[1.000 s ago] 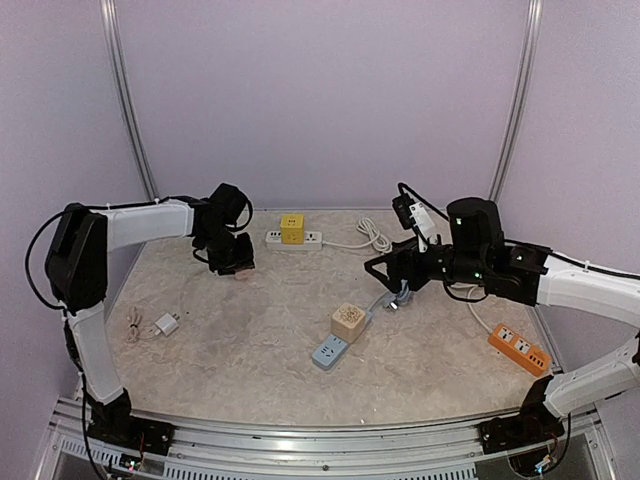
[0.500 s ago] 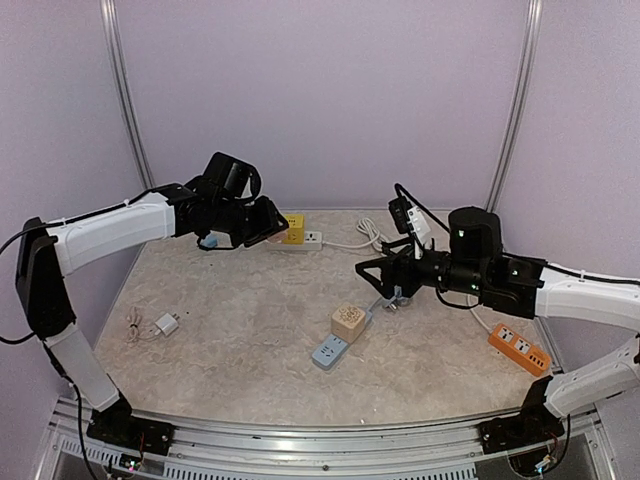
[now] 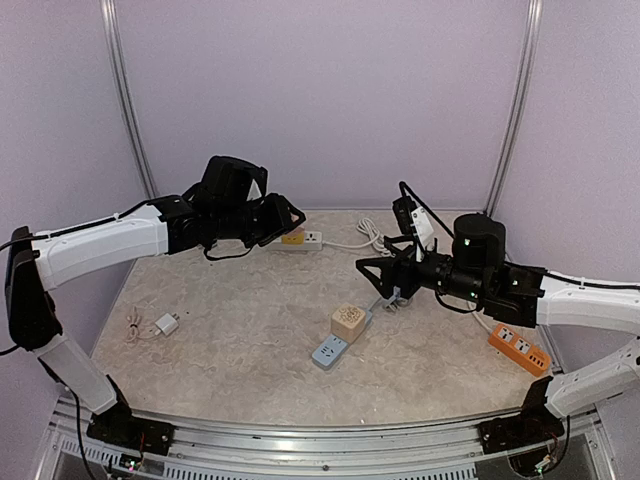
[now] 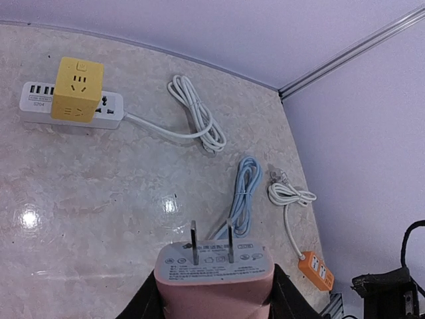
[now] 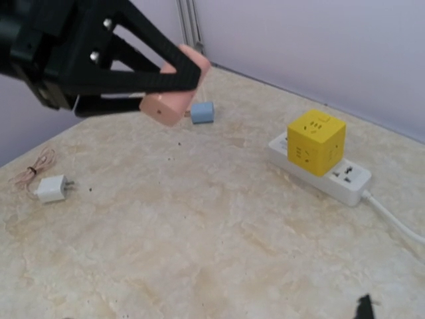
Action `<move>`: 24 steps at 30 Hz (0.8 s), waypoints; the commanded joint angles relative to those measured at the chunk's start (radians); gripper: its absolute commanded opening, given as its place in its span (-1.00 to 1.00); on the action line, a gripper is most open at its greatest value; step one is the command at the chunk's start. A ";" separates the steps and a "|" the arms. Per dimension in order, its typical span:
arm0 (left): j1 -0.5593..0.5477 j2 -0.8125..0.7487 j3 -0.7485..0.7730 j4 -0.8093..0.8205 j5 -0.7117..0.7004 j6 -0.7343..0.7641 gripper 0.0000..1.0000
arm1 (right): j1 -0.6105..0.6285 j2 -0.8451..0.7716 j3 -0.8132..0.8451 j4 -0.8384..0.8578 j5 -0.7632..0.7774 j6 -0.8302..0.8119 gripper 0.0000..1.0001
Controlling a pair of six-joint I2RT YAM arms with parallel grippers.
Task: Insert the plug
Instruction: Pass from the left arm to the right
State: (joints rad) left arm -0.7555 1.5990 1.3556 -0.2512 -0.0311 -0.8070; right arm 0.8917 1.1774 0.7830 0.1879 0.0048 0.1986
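Observation:
A pink plug (image 4: 214, 276) with two metal prongs pointing forward sits between the fingers of my left gripper (image 4: 214, 296), which is shut on it. In the top view the left gripper (image 3: 284, 219) hangs in the air just in front of the yellow cube socket (image 3: 293, 237) on the white power strip (image 3: 312, 238). The right wrist view shows that pink plug (image 5: 165, 104) well above the table, left of the yellow cube (image 5: 316, 141). My right gripper (image 3: 378, 282) hovers open and empty over the blue cable, right of centre.
A beige cube (image 3: 347, 321) sits on a light blue strip (image 3: 328, 352) at mid-table. An orange strip (image 3: 518, 348) lies at the right. A white charger (image 3: 166, 324) with its cord lies at the left. A small blue plug (image 5: 202, 111) and coiled cables (image 4: 199, 119) lie near the back.
My left arm has swung from the back left toward the right and risen, carrying the pink plug toward the right gripper. The right arm has shifted only slightly.

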 commanded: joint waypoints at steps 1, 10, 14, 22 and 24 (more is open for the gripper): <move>-0.016 -0.048 -0.035 0.081 -0.035 -0.027 -0.40 | 0.024 0.005 -0.023 0.079 0.040 -0.020 0.73; -0.055 -0.077 -0.072 0.157 -0.041 -0.052 -0.40 | 0.049 0.095 -0.015 0.190 0.033 -0.024 0.72; -0.067 -0.087 -0.087 0.188 -0.027 -0.062 -0.39 | 0.057 0.118 -0.027 0.248 0.031 -0.030 0.71; -0.093 -0.093 -0.125 0.244 0.001 -0.085 -0.39 | 0.058 0.136 -0.050 0.337 0.034 -0.060 0.71; -0.094 -0.087 -0.131 0.275 0.012 -0.090 -0.39 | 0.058 0.135 -0.055 0.354 0.037 -0.062 0.71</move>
State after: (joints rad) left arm -0.8394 1.5356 1.2484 -0.0475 -0.0460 -0.8833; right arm 0.9405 1.3048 0.7471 0.4744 0.0311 0.1566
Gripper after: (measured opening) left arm 0.417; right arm 0.856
